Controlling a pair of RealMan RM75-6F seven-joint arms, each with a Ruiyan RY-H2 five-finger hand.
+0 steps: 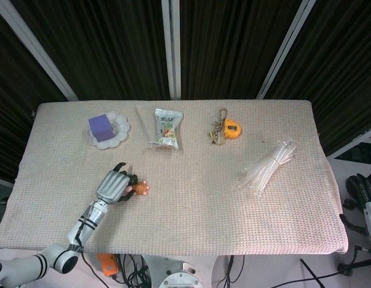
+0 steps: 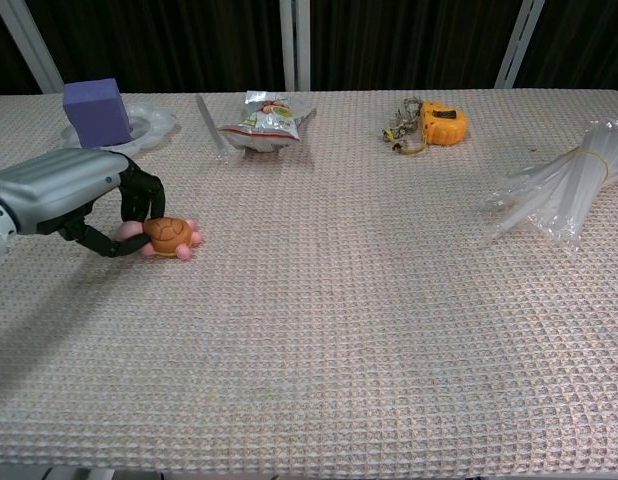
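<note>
While its fingers curl around the turtle (image 2: 169,236), the left hand (image 2: 74,195) grasps it at the surface's (image 2: 389,330) 8 o'clock, with the cube (image 2: 96,111) at 12 from it. At the head view's 4 o'clock edge, the right hand (image 1: 362,191) looks curled, holding nothing.

toy turtle (image 2: 169,236): small, with an orange-brown domed shell and pink head and feet
pose: upright, shell up, belly on the woven tabletop (image 2: 369,300)
state: pinched at its left end between the dark fingers (image 2: 139,195) of the left hand (image 2: 64,190), which curl over and under it
place: at the fingertips, its free end pointing away from the palm; in the head view (image 1: 139,188) it shows just right of the fingers
</note>
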